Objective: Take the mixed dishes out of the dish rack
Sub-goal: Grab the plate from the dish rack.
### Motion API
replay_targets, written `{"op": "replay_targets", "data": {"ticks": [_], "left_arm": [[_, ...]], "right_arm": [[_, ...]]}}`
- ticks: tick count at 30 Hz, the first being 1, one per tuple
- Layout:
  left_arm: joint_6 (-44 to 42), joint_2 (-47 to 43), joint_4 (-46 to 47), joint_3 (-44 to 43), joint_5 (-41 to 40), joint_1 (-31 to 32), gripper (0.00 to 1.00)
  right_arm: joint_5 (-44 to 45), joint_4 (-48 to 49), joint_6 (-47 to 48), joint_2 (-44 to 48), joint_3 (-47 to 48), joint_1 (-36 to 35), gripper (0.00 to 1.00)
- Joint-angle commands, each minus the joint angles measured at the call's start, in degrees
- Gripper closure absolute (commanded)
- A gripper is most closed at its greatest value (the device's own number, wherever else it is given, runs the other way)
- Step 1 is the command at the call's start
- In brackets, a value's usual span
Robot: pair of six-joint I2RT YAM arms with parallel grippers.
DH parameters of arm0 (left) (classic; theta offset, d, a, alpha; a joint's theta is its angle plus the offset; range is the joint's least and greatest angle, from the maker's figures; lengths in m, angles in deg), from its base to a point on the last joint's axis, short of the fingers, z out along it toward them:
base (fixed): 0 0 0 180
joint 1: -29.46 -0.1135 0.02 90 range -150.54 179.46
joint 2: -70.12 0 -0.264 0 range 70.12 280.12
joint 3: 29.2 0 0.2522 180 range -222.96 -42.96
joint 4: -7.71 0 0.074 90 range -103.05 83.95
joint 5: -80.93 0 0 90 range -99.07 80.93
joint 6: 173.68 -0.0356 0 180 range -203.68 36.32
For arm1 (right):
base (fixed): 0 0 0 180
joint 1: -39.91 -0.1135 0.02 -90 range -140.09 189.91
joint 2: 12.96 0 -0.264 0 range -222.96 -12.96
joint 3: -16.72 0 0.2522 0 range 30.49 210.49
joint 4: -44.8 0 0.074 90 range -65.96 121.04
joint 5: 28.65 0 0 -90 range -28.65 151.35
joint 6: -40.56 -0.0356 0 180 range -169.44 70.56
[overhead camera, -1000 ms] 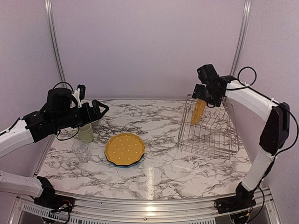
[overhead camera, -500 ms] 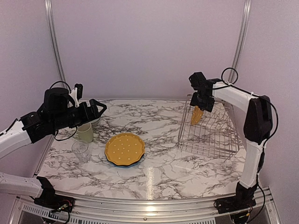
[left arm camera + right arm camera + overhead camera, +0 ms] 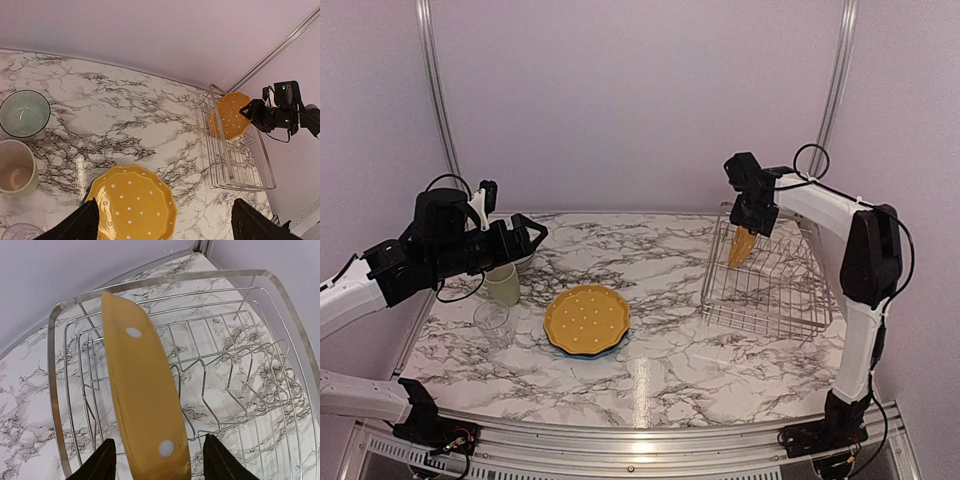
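One yellow-orange dotted plate [image 3: 742, 247] stands on edge in the silver wire dish rack [image 3: 770, 285]. My right gripper [image 3: 752, 215] is open just above it, one finger on either side of the plate's rim [image 3: 145, 405], not touching. The other yellow plate [image 3: 586, 318] lies on the blue plate [image 3: 85, 196], whose rim barely shows. The pale green mug [image 3: 503, 285], the clear glass [image 3: 493, 322] and the small bowl [image 3: 24, 113] stand at the left. My left gripper [image 3: 525, 240] is open and empty, hovering above the mug.
The rack [image 3: 55, 390] holds only the standing plate; its tines [image 3: 235, 385] are bare. The rack sits near the right back corner, close to the wall and frame post [image 3: 835, 90]. Bare marble lies between the stacked plates and the rack.
My right gripper has swung left and down onto the standing plate's top edge, then held still. The left arm has barely moved.
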Motion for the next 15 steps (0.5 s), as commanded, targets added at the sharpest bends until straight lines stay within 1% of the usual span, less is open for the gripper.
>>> {"op": "replay_targets", "data": {"ticks": [1,4,8,12,15], "left_arm": [[-0.97,-0.53,-1.28,-0.14,-0.79,0.02,0.06],[-1.06,-0.43,-1.33,-0.14,-0.85,0.02,0.05],[-0.96,-0.44,-1.33,-0.14,-0.83,0.02,0.05],[-0.98,-0.38,-1.44,-0.19,-0.97,0.02,0.05],[-1.03,-0.23,-1.41,-0.31,-0.90,0.02,0.05]], "right_arm": [[2.00,0.35,-1.69,-1.01,2.27,0.05,0.45],[1.98,0.55,-1.63,-1.52,2.46,0.16,0.46],[1.88,0.79,-1.68,-2.06,2.59,0.23,0.51],[1.58,0.90,-1.37,-2.35,3.04,0.22,0.63],[1.41,0.84,-1.32,-2.39,3.31,0.28,0.69]]}}
